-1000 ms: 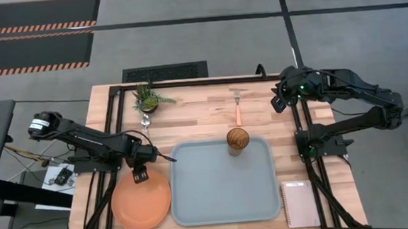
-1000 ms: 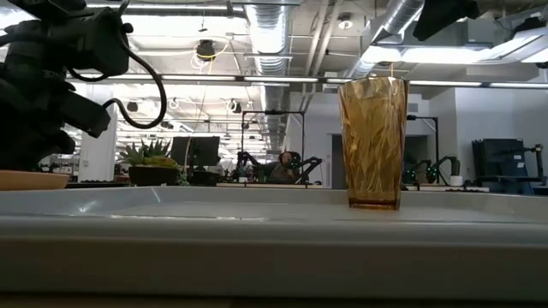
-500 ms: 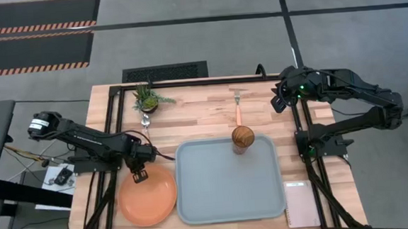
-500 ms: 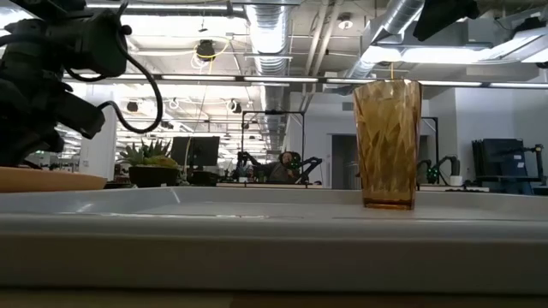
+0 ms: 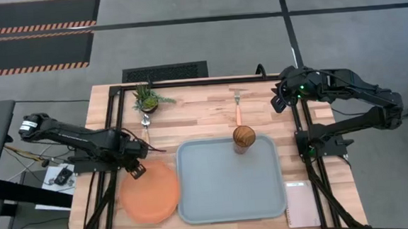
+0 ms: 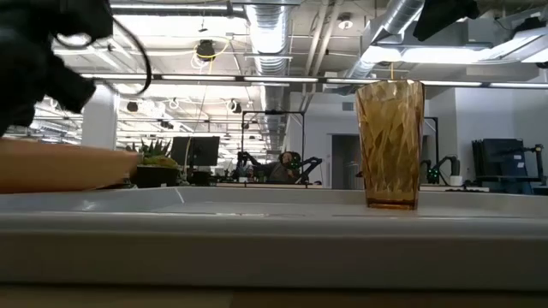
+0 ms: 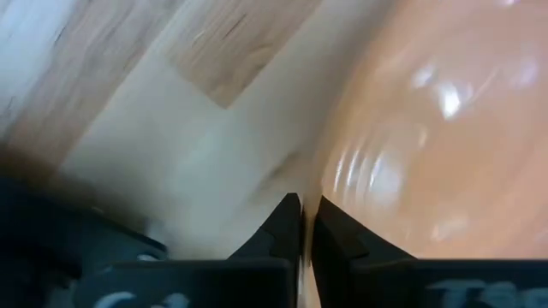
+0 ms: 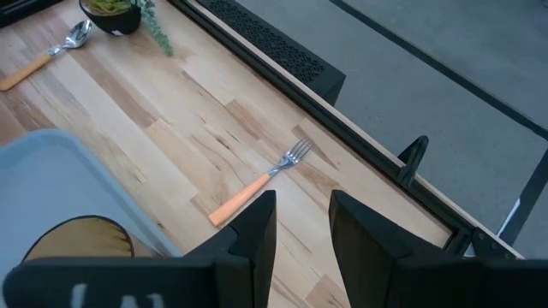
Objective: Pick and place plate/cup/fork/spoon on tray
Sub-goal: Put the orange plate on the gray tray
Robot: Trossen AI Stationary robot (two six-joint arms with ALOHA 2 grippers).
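Up comes the plate (image 5: 150,192), left edge lifted since a moment ago, right edge now just overlapping the tray's left edge, pinched tight by the left gripper (image 5: 136,170). Cup (image 5: 243,138) stands inside the tray's top edge. Right gripper (image 5: 279,98) waits upper right, fingers parted, empty.

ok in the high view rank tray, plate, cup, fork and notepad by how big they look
1. The tray, clearly largest.
2. The plate.
3. The notepad.
4. and 5. The cup and the fork: too close to rank, since the fork is longer but far slimmer.
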